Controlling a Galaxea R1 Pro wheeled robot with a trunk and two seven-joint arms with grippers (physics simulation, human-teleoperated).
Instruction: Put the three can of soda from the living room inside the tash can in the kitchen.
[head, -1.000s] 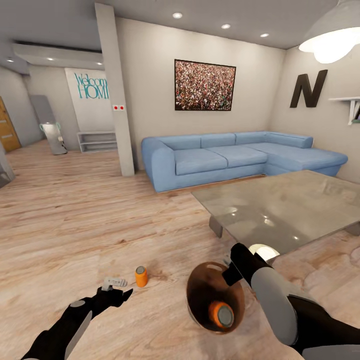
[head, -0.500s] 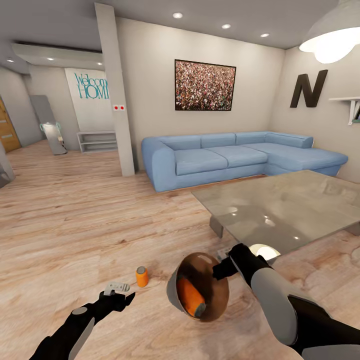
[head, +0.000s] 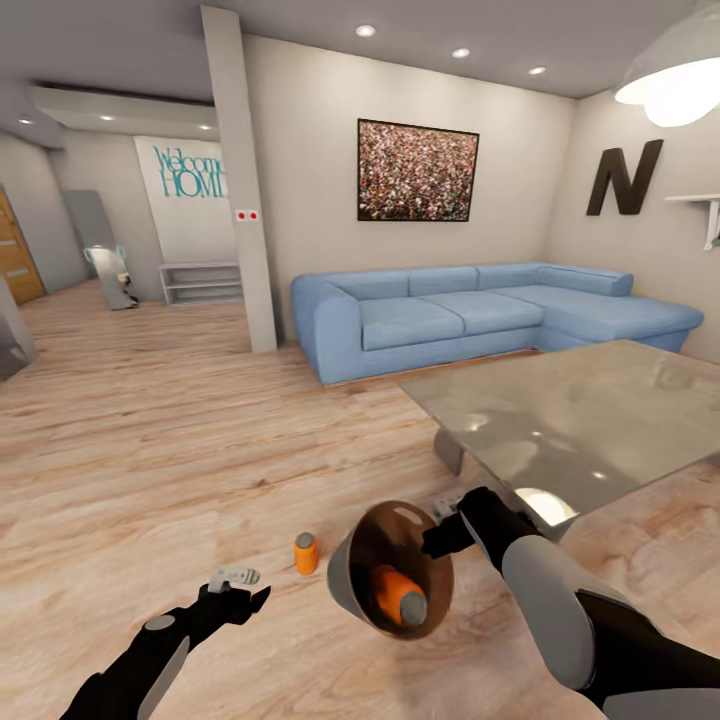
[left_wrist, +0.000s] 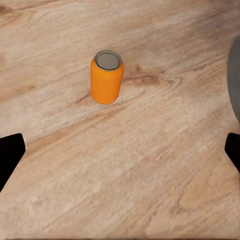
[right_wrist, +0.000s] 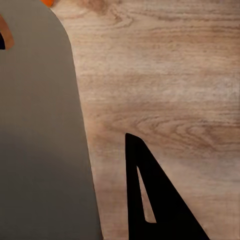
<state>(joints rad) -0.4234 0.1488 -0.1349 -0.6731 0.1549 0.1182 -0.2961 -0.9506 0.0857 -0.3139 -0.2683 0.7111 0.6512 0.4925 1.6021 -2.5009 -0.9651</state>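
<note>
Moved: orange can (head: 397, 597) inside trash can (head: 342, 578) rolled deeper; view shifted.
Right claw (head: 437, 537): clamped on bin rim.
Left claw (head: 236, 583): spread wide, empty; floor can (head: 305, 553) stands ahead, apart.

This is a home's living room: a long blue corner sofa (head: 480, 315) sits mid-frame against the wall under a framed picture (head: 417, 171), a glass-topped low table (head: 580, 420) at right, a "Welcome HOME" sign (head: 188, 171) upper left, and a light wood plank floor (head: 150, 440).
</note>
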